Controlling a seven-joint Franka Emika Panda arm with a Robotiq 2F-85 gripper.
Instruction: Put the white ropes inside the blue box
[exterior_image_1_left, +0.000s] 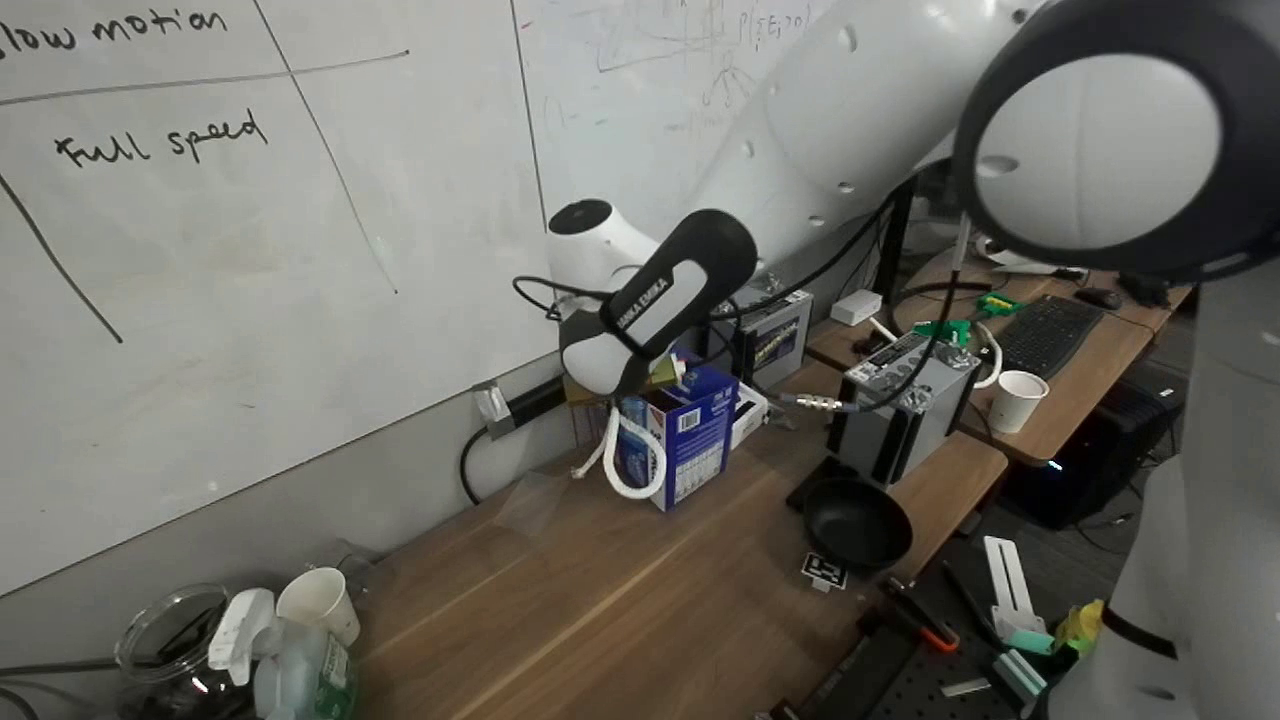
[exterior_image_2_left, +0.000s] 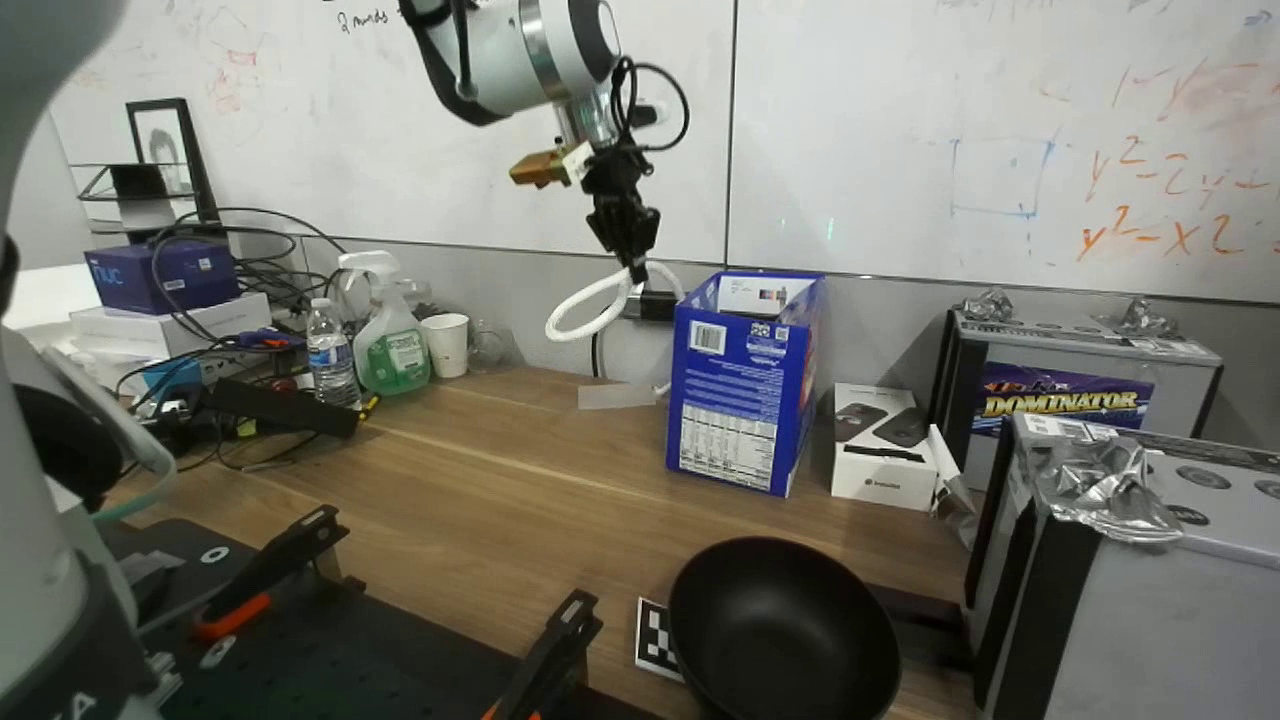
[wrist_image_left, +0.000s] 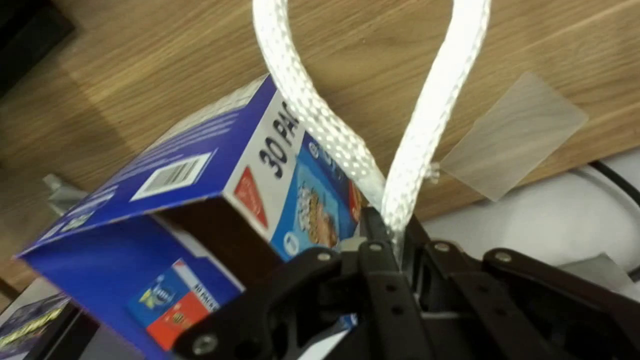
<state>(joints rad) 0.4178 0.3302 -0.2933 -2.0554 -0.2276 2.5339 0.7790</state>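
End effector (exterior_image_2_left: 637, 268) pinches the white ropes (wrist_image_left: 437, 100); in an exterior view they sag mostly toward 8 o'clock, so early release could miss the blue box (exterior_image_2_left: 735, 390) (4 o'clock)

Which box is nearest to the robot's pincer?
The tall open-topped blue box, standing close by the pincer. The white box beside that one and the blue nuc box sit farther away.

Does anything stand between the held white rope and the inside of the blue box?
No separate object visibly does. Only the near side wall of the blue box stands between: the white rope, gripped by the pincer, hangs outside it.
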